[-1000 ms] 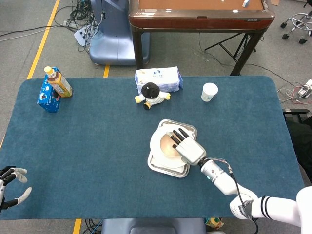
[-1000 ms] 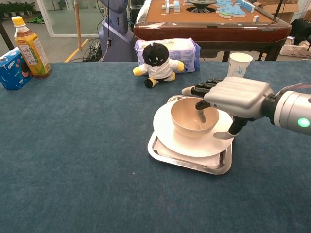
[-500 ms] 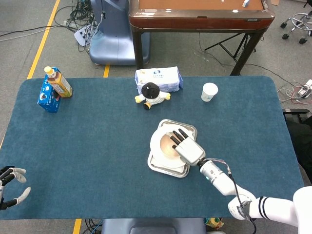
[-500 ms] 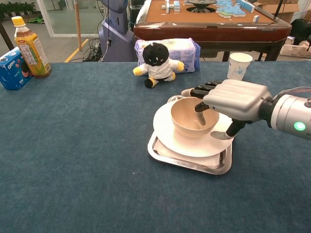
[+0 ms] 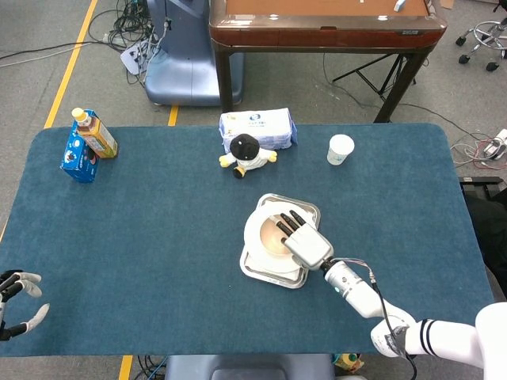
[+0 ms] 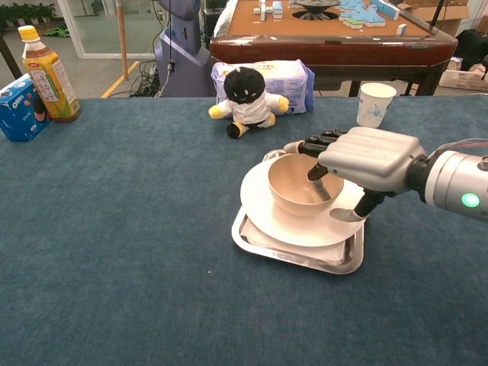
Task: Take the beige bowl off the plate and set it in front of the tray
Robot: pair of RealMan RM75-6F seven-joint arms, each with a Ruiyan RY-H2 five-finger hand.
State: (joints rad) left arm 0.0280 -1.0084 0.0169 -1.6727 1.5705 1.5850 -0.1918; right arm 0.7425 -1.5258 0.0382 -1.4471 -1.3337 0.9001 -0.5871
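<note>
The right hand (image 6: 364, 160) is edging further over the round beige ceramic bowl (image 6: 299, 185), fingers dipping inside, not yet gripping

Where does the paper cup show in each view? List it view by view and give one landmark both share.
Head view: the paper cup stands right of centre, near the table's far edge.
Chest view: the paper cup is upper right, behind the right hand.
Shared landmark: the plush toy, to the cup's left in both.
</note>
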